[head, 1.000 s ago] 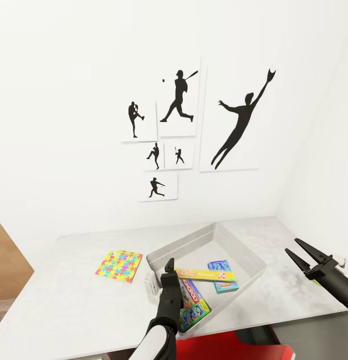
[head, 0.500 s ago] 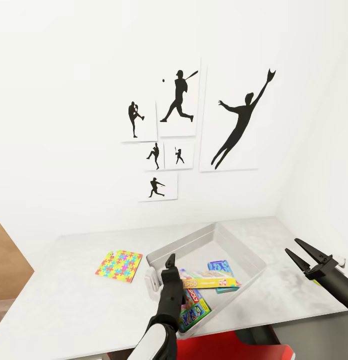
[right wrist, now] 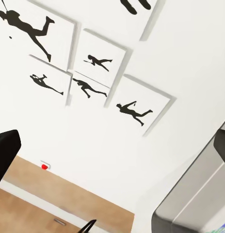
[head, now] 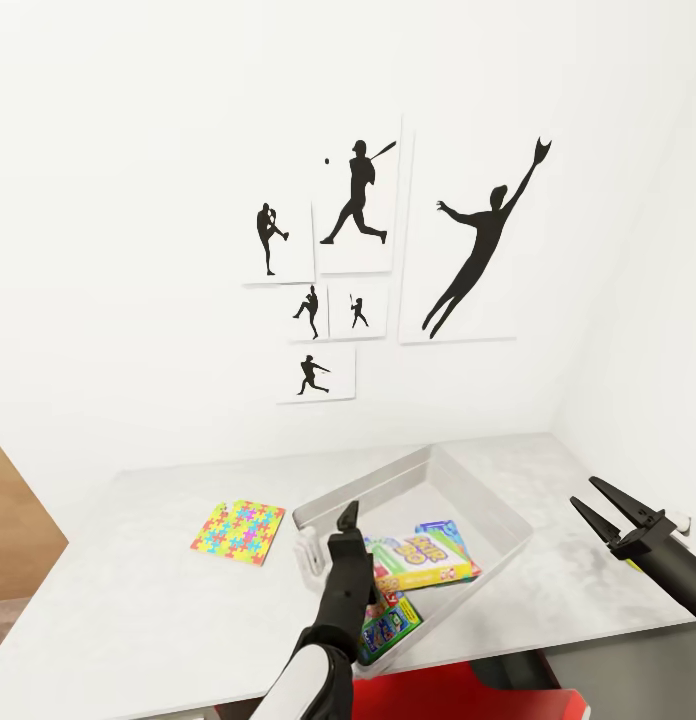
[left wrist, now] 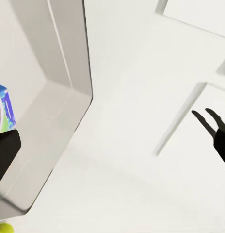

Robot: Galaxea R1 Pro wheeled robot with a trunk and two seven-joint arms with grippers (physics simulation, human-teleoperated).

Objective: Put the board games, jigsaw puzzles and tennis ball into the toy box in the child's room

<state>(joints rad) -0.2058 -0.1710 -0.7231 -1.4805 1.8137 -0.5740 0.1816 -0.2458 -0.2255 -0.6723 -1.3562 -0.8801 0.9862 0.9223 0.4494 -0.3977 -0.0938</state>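
Head view down over the table [head: 138, 560]; both wrist views close, sharing the toy box [head: 408, 478].

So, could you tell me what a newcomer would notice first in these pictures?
Probably the black sports silhouette prints on the white wall above the table. Next, the grey toy box at mid-table with bright board games inside, the left gripper at its near rim. A multicoloured jigsaw puzzle lies left of the box.

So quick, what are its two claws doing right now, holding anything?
Left gripper: over the toy box, holding nothing visible; open or shut cannot be told.
Right gripper: open, empty, above the table.
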